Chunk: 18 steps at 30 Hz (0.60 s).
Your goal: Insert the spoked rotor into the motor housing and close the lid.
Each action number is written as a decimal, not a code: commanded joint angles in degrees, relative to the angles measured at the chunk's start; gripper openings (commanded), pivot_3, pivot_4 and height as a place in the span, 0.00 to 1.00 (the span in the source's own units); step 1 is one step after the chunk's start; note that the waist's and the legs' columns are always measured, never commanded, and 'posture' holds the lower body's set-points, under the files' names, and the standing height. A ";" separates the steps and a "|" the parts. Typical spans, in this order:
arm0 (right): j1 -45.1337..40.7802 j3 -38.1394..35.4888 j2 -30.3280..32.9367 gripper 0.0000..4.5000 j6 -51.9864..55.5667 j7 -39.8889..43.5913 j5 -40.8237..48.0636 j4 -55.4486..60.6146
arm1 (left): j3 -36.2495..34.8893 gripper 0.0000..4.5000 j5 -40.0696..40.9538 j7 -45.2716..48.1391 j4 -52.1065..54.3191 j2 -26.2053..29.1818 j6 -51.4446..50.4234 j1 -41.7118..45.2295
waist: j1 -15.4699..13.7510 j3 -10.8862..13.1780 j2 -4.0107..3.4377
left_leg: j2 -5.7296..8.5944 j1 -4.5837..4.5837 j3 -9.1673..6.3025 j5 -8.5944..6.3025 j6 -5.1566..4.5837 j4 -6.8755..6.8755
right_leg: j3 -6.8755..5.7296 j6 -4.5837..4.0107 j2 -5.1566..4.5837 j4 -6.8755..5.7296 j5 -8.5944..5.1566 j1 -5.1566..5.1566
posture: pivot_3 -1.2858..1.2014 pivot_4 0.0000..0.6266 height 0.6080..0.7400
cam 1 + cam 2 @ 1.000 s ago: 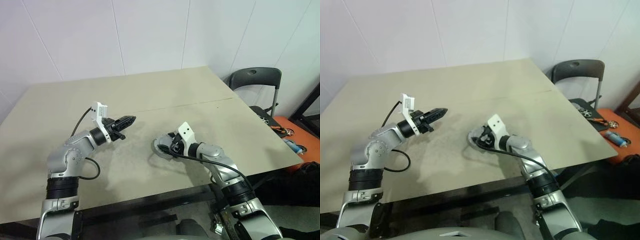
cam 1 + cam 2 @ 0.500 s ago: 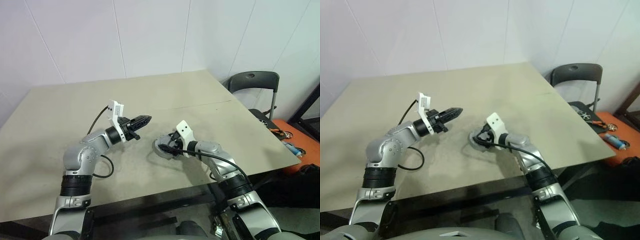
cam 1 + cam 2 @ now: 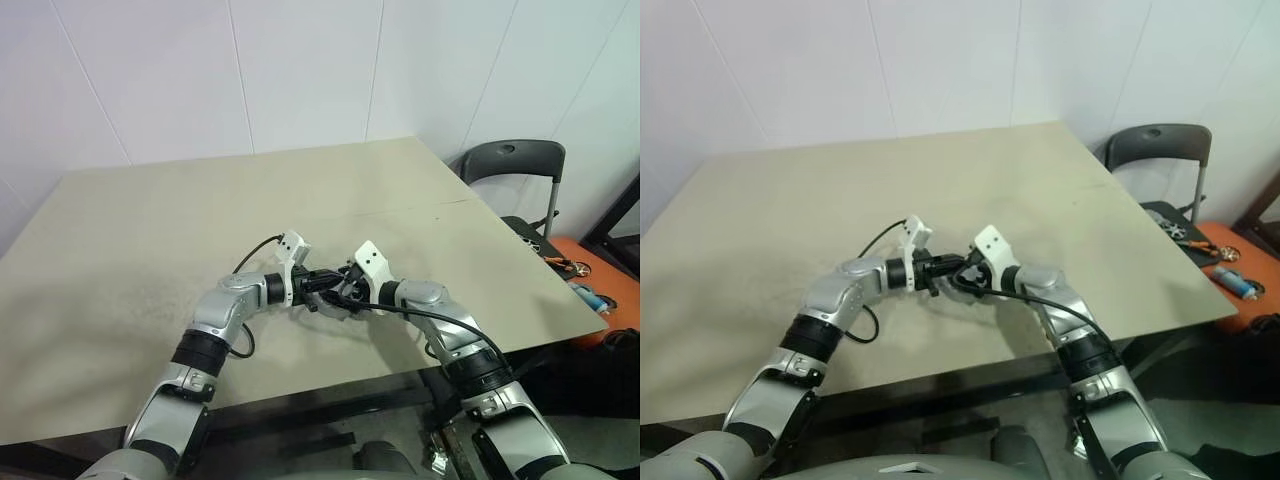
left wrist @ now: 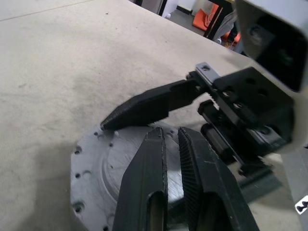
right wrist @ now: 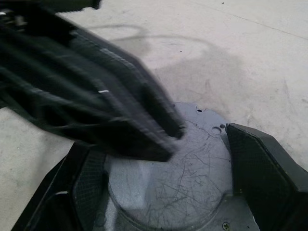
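The setting is a plain indoor test or lab room. Evidence: white panelled walls with vertical seams enclose a large beige surface, bare of household items. At 3 o'clock from the surface stands a dark folding chair with hand tools lying on its seat. Beyond it, at the far 3 o'clock edge, sits an orange tray (carrying what appears to be a blue tool) beside black equipment framing.
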<state>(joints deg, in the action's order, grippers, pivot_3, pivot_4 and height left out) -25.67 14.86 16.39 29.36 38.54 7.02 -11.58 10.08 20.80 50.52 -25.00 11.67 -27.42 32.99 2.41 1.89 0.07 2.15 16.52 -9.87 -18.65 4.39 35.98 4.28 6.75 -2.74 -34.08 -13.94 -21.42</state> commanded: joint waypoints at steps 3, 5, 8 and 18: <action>4.30 2.44 1.66 0.78 3.52 -0.76 -3.18 -6.50 | 1.24 0.12 -5.12 0.63 -6.94 -0.57 5.72 2.88 | 0.02 -0.02 0.02 | 0.01 0.00 0.01 -0.02 -0.03 -0.01 | 0.01 0.03 -0.01 0.01 -0.01 0.01 | 0.52 0.00 1.00; 3.97 2.24 1.77 0.78 3.86 -0.78 -3.07 -6.27 | 1.69 0.12 -6.02 1.40 -7.25 -0.58 6.06 2.70 | -0.01 -0.03 0.03 | 0.00 0.00 0.00 -0.02 -0.04 -0.03 | 0.00 0.03 -0.01 0.01 -0.02 0.02 | 0.52 0.00 1.00; 3.54 1.89 1.66 0.78 3.91 -1.05 -2.97 -6.65 | 2.84 0.12 -8.10 2.50 -7.50 0.05 7.16 2.08 | -0.01 -0.03 0.03 | 0.00 -0.03 0.00 -0.03 -0.04 -0.02 | 0.00 0.03 -0.02 0.01 -0.02 0.02 | 0.52 0.00 1.00; 3.75 2.34 1.58 0.78 4.14 -0.81 -2.84 -6.65 | 4.85 0.12 -11.20 9.16 -5.63 4.72 11.48 1.25 | 0.08 -0.09 0.02 | 0.00 -0.06 0.00 -0.06 -0.09 -0.15 | 0.01 0.09 -0.02 0.01 -0.06 0.00 | 0.52 0.00 1.00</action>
<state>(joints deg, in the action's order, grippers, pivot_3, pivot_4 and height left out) -25.54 15.28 16.48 29.07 38.68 7.05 -11.38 13.46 10.60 57.53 -30.22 16.06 -15.93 34.89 2.48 1.80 0.09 2.15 16.46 -9.88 -18.71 4.31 35.83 4.29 6.85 -2.77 -34.07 -14.00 -21.42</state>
